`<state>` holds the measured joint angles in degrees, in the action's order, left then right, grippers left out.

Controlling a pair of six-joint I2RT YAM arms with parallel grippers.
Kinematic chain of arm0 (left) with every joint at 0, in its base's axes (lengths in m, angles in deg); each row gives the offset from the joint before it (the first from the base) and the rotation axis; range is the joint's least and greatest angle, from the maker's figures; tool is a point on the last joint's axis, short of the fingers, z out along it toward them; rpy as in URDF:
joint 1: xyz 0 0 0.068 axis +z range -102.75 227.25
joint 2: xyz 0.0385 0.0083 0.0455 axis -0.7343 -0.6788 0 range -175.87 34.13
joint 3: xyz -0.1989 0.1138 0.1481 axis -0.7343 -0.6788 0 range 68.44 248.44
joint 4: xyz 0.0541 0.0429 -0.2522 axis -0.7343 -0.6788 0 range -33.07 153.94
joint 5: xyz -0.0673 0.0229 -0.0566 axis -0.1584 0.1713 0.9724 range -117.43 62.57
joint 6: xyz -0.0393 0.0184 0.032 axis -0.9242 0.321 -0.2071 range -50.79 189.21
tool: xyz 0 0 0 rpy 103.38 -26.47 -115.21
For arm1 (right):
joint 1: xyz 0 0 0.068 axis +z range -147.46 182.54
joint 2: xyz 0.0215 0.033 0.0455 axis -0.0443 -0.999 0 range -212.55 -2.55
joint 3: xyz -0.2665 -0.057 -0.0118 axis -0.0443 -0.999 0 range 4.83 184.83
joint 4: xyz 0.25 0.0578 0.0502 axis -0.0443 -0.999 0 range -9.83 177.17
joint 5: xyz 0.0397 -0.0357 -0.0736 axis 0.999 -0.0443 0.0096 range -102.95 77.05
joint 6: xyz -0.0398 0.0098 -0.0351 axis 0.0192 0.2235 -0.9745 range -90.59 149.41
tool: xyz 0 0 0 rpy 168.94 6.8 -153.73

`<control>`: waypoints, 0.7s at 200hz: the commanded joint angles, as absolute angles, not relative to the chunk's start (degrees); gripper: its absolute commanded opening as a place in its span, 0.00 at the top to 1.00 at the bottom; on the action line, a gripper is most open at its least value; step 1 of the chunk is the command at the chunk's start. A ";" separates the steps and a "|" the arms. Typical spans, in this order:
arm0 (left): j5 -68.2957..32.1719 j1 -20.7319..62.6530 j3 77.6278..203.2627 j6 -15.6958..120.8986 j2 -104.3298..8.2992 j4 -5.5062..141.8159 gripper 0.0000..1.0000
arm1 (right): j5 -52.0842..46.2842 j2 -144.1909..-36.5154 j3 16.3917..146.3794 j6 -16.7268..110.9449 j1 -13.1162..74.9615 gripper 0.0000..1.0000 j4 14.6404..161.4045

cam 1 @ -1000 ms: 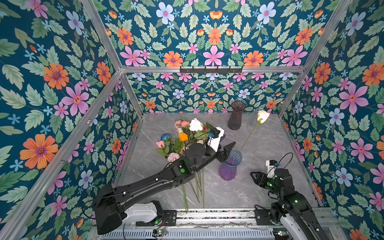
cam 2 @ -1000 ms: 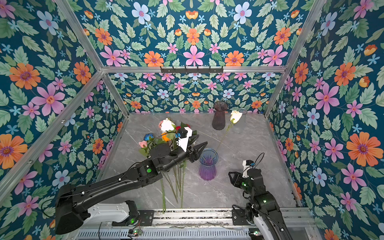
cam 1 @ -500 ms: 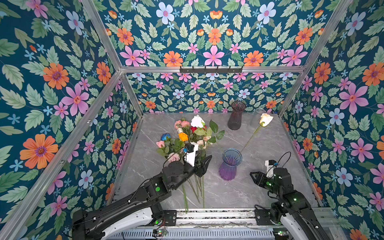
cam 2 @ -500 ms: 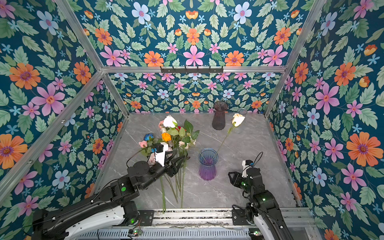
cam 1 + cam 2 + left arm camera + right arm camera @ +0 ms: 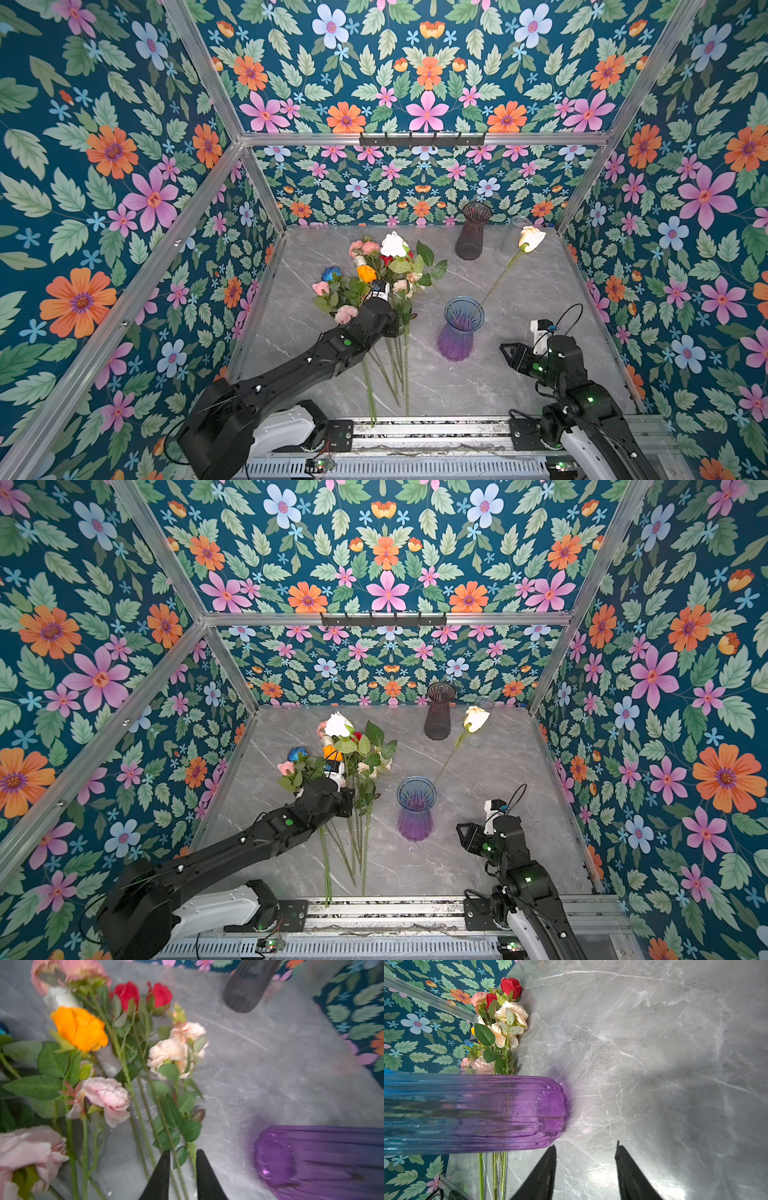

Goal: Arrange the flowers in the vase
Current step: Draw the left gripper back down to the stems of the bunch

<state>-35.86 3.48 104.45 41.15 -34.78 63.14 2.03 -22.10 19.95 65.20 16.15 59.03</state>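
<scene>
At 9 o'clock of purple ribbed glass vase (image 5: 457,336): artificial green-stemmed flowers (image 5: 353,291), likely light, springy; take bare lower stems (image 5: 406,374). Left hand (image 5: 182,1152) narrow astride them, grip unclear; right hand (image 5: 585,1145) spread.

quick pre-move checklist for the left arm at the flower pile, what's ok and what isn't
1. Left pincer straddles stems of the flowers: ok.
2. Only one stem between its fingers: not ok, two seem to run there.
3. Grip closed: not ok, fingers apart.
4. Purple vase upright: ok.
5. Room in its mouth: ok, only the cream rose and a white one inside.
6. Right pincer open, empty, apart from vase: ok.
</scene>
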 commanded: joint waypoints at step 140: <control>-22.78 15.07 109.74 41.17 -56.24 71.00 0.77 | 2.21 -21.27 20.11 64.87 16.16 0.52 60.06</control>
<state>-23.09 14.63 108.85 41.26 -55.06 71.55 2.03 -21.47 19.95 65.20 16.15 59.03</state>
